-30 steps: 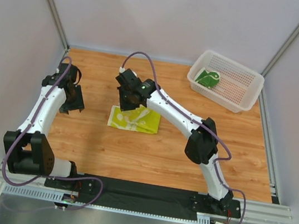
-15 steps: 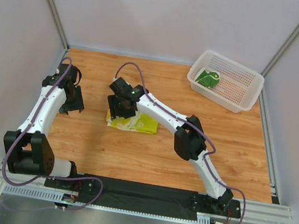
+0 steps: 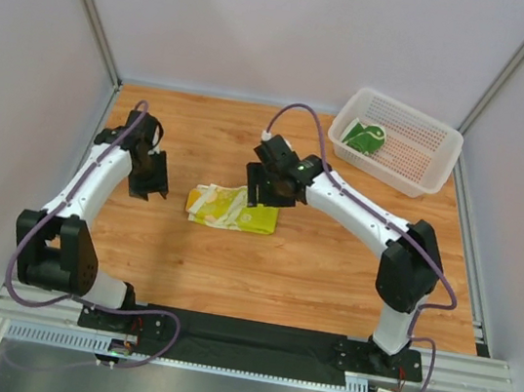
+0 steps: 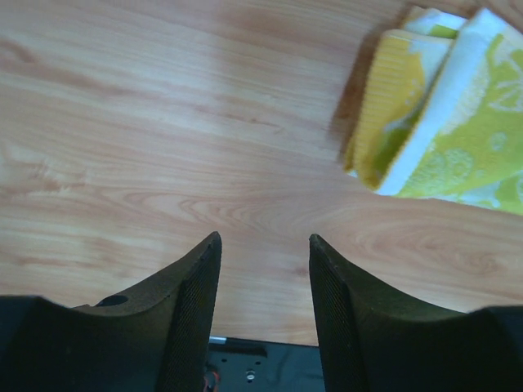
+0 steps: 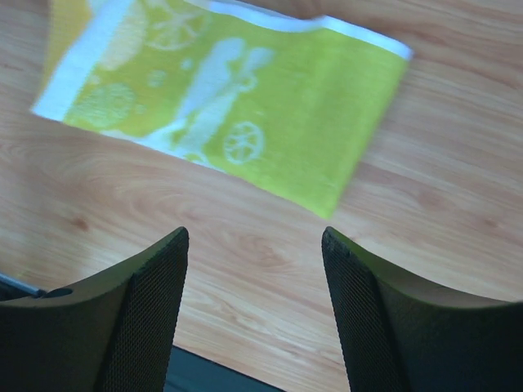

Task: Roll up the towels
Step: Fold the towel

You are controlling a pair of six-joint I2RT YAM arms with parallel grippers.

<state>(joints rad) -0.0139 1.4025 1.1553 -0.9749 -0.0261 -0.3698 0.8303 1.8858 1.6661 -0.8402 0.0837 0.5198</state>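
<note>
Hovering: left tool [image 4: 263, 241] partly open, gripping nothing | right tool [image 5: 255, 237] wide, gripping nothing, near yellow towel [image 5: 237, 122]

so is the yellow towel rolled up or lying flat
not rolled: the yellow towel lies flat on the table, folded in layers, its left end loosely doubled over

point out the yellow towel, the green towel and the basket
yellow towel [image 3: 232, 213], top external view, its lime middle
green towel [image 3: 364, 136], top external view, its patterned face
basket [image 3: 384, 171], top external view, its near wall
</note>
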